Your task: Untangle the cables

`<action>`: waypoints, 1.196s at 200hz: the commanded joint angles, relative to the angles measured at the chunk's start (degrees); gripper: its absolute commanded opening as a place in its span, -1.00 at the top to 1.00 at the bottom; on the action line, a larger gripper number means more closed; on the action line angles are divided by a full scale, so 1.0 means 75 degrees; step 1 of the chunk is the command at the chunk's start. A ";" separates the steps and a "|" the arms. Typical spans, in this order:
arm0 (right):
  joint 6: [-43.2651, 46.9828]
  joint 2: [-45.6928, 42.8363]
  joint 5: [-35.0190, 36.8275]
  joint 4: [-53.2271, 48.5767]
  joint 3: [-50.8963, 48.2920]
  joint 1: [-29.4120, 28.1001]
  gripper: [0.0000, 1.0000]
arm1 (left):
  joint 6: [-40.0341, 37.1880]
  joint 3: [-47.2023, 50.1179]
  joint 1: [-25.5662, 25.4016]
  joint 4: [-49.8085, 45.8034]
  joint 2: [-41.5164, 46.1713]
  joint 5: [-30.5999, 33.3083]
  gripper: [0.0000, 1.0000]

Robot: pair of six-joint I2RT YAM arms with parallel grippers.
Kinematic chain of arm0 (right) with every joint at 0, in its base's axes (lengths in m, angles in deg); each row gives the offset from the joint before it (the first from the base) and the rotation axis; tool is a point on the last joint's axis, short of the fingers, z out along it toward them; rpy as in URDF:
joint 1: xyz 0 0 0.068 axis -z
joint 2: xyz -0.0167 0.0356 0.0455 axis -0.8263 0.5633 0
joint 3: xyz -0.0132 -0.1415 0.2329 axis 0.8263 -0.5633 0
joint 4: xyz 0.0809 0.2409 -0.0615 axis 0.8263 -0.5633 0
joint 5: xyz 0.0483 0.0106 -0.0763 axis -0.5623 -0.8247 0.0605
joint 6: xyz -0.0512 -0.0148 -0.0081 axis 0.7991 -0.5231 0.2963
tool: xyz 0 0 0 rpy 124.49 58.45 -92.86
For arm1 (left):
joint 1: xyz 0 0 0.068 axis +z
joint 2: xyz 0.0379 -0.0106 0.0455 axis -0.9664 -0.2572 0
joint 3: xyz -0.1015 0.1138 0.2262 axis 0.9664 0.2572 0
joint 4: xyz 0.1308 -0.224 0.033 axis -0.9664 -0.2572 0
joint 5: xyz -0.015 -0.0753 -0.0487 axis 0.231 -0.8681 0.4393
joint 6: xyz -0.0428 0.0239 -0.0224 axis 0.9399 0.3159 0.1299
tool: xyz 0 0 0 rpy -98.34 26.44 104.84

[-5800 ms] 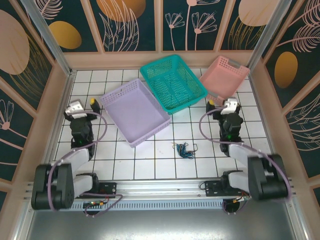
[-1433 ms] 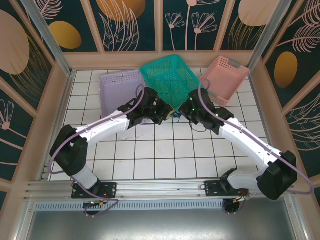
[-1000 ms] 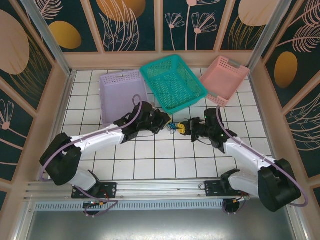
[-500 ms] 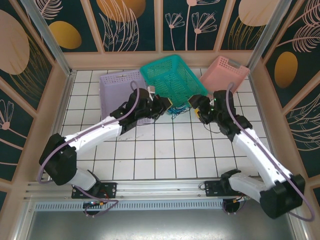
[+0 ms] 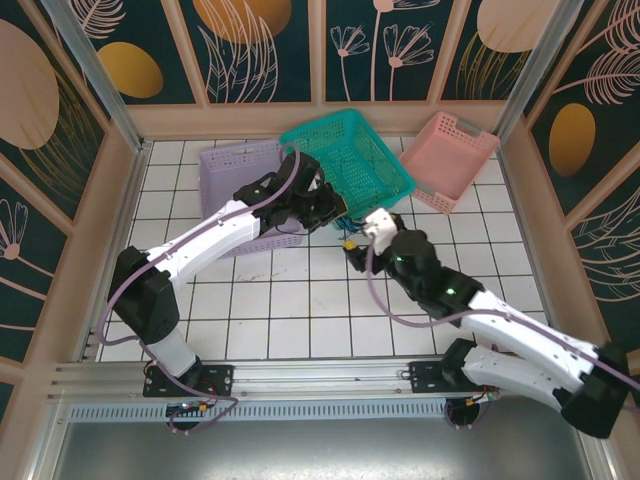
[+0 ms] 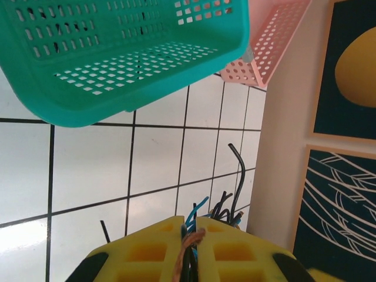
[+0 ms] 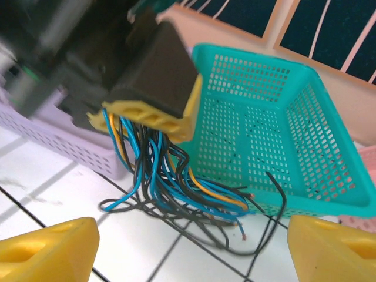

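Hanging over white tiled table [image 5: 290,300], cables [image 7: 154,171] dangle from clenched left end effector [image 7: 148,120]; right end effector [image 7: 189,249] gapes.

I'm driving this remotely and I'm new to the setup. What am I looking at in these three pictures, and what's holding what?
The machine is a left arm and a right arm, each ending in a two-finger gripper. The top picture looks down from behind them onto a tiled table with a teal basket, a lavender basket and a pink basket. The other two pictures come from wrist cameras. The left gripper is shut on the cables, a bunch of blue, black and orange wires hanging from it. The right gripper is open and faces the bunch.
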 commanded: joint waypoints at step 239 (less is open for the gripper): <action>-0.7077 0.1084 -0.8983 -0.0619 0.0789 0.3341 1.00 | -0.0648 0.1639 0.0215 0.1783 0.2369 0.0028 -0.29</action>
